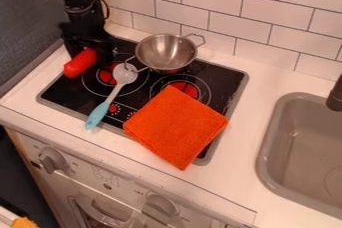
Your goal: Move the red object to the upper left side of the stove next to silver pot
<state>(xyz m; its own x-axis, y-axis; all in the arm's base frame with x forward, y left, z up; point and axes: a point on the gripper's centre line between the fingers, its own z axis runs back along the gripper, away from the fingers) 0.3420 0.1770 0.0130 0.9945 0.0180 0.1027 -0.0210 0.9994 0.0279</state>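
Orange cloth [176,127], stove's [220,72] front-right corner; pincer [101,60] downward near back-left corner, beside rounded red object [80,63], grip indeterminable.

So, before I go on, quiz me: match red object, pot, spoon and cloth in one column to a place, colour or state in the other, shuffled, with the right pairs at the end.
1. Red object
2. Pot
3. Spoon
4. Cloth

A. Has a light blue handle
B. Orange, spread over the stove's front right part
C. At the stove's left side
D. Silver, near the stove's back edge

Right pairs: 1-C, 2-D, 3-A, 4-B
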